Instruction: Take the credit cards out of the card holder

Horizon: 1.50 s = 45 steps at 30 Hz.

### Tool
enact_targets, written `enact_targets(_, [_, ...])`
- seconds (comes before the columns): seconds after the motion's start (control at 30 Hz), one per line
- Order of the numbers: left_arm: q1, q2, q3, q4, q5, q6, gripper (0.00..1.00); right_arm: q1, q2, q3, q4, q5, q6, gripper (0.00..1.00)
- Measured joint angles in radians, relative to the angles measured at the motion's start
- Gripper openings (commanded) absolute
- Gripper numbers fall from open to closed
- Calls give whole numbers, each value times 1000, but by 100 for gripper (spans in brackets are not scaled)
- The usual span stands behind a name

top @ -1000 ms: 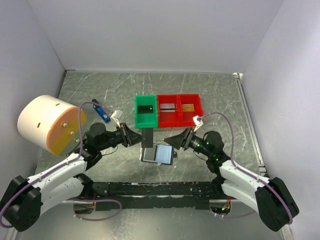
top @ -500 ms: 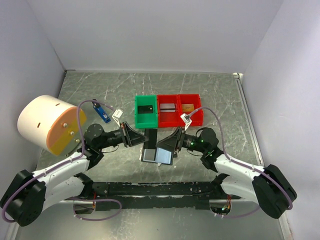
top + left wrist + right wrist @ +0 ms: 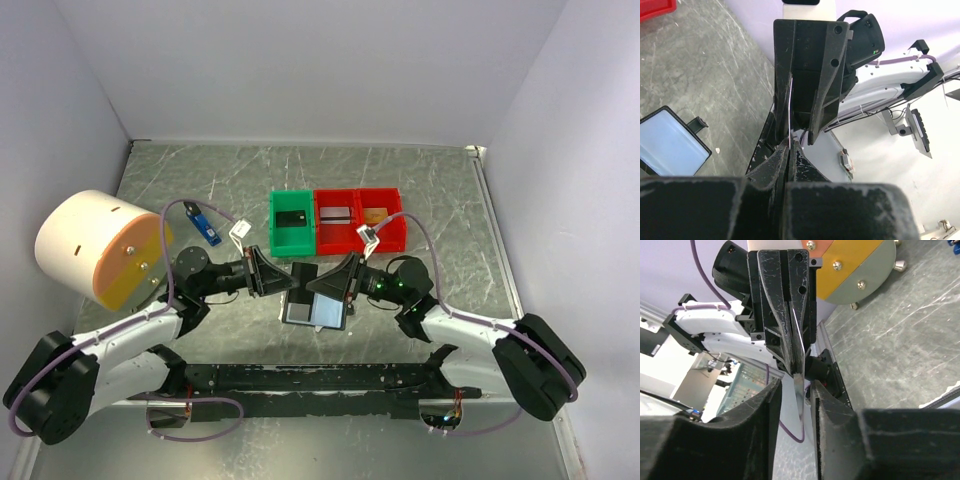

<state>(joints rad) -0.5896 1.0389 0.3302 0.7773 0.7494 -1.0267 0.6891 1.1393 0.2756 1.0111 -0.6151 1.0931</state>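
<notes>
The card holder (image 3: 316,311) lies open on the table, pale blue sleeves up; the left wrist view shows it too (image 3: 671,145). High above it my left gripper (image 3: 279,277) is shut on one end of a thin dark credit card (image 3: 301,271), seen edge-on (image 3: 790,112). My right gripper (image 3: 331,282) faces it from the other side. Its fingers (image 3: 771,405) stand on either side of the card's free end (image 3: 799,382), with a small gap showing on each side. Other credit cards lie in the bins: a black one (image 3: 292,218), a silvery one (image 3: 336,213) and an orange-gold one (image 3: 376,214).
A green bin (image 3: 276,226) and a red two-part bin (image 3: 359,238) stand just behind the grippers. A large white and orange drum (image 3: 98,248) sits at the left. A small blue and black stick (image 3: 205,228) lies between drum and bins.
My right gripper has moved left up to the card held by the left gripper, and its jaws have narrowed around the card's free end. The left gripper edged slightly right, still shut.
</notes>
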Motion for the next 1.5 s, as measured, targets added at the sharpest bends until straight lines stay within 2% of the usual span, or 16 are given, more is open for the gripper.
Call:
enact_targets(0.2, [0,10,-8,37,11,-14,7,13,38,0,48,-1,23,1])
enact_targets(0.23, [0,10,-8,39,12,-14,7,13,43,0,55,-2,26,0])
enact_targets(0.3, [0,8,-8,36,11,-13,10,13,48,0,64,-2,32,0])
enact_targets(0.5, [0,-19,-4,-27,11,21,28,18,43,0,59,1,30,0])
enact_targets(0.63, [0,-39,3,-88,15,55,21,18,25,0,35,13,21,0])
enact_targets(0.83, [0,-60,6,-135,22,89,7,18,19,0,0,19,12,2])
enact_targets(0.93, [0,-62,6,-139,23,95,7,18,19,0,-4,20,12,10])
enact_targets(1.07, [0,-60,6,-131,28,92,7,18,19,0,-2,19,18,15])
enact_targets(1.37, [0,-40,5,-70,40,57,7,18,21,0,30,12,33,15])
enact_targets(1.5, [0,-39,0,-44,42,46,7,19,30,1,50,4,38,9])
